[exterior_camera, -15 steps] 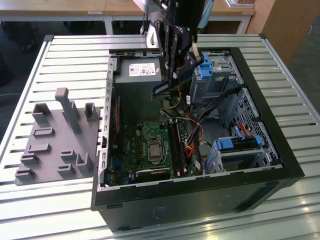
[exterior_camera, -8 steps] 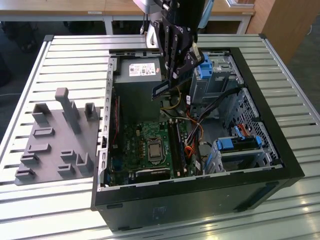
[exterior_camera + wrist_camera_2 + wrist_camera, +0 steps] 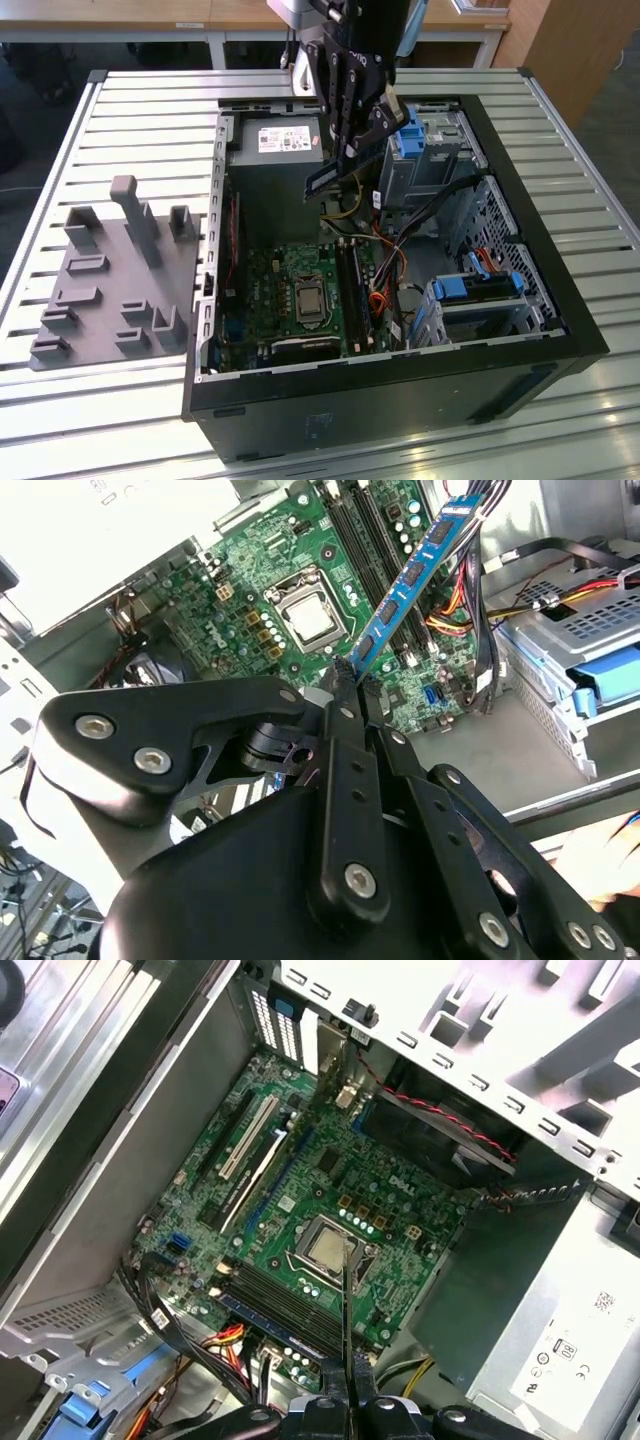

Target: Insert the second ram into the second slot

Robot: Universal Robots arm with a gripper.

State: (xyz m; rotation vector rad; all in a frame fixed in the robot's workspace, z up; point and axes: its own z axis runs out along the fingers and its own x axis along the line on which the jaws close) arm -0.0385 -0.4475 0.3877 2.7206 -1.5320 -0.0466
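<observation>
Gripper (image 3: 352, 680) clamped on end of second ram (image 3: 410, 580), blue stick tilted in air above motherboard (image 3: 300, 1190) memory slots (image 3: 285, 1310), upper centre of exterior view, inside open computer case (image 3: 400, 390) on slatted counter (image 3: 130, 120).

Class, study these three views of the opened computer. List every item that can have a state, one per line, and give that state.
gripper: shut on the second ram.
second ram: held by one end, tilted, above the motherboard, not in any slot.
computer case: lying on its side, open.
processor socket: uncovered, no cooler on it.
</observation>
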